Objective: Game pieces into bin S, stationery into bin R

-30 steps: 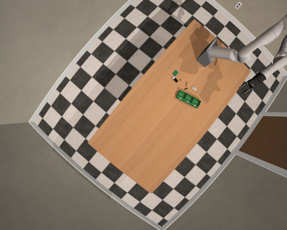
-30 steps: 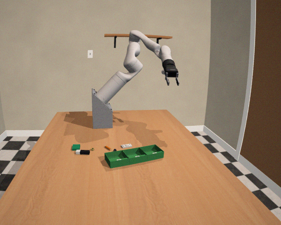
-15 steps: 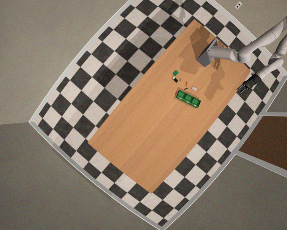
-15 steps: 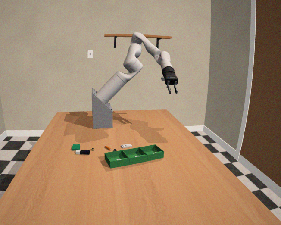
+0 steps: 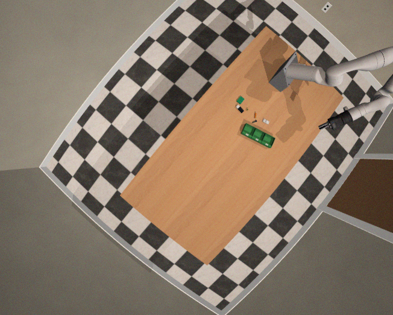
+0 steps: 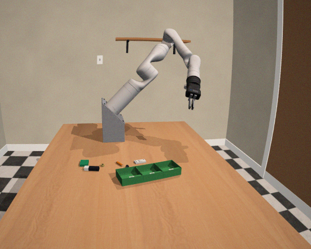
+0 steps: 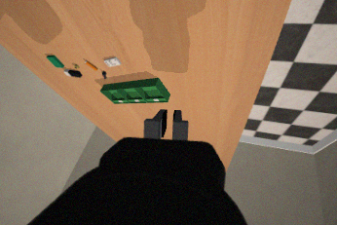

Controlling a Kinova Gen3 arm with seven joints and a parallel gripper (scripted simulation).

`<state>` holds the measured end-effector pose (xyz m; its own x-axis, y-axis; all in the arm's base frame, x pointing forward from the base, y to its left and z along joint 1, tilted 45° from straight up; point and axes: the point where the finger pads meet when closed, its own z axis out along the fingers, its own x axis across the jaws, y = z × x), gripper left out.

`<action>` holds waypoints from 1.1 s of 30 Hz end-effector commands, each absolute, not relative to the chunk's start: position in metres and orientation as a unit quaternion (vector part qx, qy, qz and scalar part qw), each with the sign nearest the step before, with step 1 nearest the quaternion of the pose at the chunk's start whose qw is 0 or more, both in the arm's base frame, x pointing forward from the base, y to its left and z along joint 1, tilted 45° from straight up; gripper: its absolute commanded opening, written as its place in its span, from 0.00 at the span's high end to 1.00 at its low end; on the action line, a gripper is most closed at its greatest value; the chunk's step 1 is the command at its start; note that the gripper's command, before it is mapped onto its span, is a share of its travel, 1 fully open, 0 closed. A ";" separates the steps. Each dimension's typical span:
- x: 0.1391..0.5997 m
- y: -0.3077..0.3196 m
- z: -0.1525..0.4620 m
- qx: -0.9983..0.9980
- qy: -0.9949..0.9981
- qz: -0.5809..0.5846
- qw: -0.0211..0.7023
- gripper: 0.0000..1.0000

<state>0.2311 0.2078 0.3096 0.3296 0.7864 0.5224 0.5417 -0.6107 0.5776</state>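
A green three-compartment bin row (image 5: 252, 137) (image 6: 155, 177) (image 7: 131, 86) stands on the table; its label letters are too small to read. Behind it lie a white dotted piece (image 5: 265, 120) (image 6: 139, 161) (image 7: 112, 61), a small dark piece (image 5: 254, 120) (image 6: 127, 166) (image 7: 104, 74) and an orange stick (image 5: 255, 114) (image 6: 119, 163) (image 7: 91, 64). Further left lie a tiny brass-coloured piece (image 5: 246, 108) (image 6: 102, 165), a black-and-white block (image 5: 240, 108) (image 6: 93, 168) (image 7: 74, 73) and a green square (image 5: 240, 99) (image 6: 84, 162) (image 7: 56, 61). My gripper (image 5: 320, 127) (image 6: 191, 108) (image 7: 170, 119) is narrowly open, empty, high up near the table's right edge.
The arm's grey base (image 5: 282, 78) (image 6: 113, 129) stands at the table's back. A wall shelf (image 6: 142, 39) is behind the arm. The wooden table (image 5: 190, 189) (image 6: 155, 214) (image 7: 224, 45) ends near the gripper, with checkered floor beyond.
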 end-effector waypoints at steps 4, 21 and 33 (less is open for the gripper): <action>0.254 0.202 0.293 0.828 0.442 0.326 0.110 0.69; 0.314 0.149 0.267 0.832 0.508 0.224 0.022 0.69; 0.340 0.114 0.245 0.822 0.533 0.196 -0.032 0.69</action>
<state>0.3372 0.1184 0.2548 0.3592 0.8600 0.3624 0.8788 -0.4424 0.1788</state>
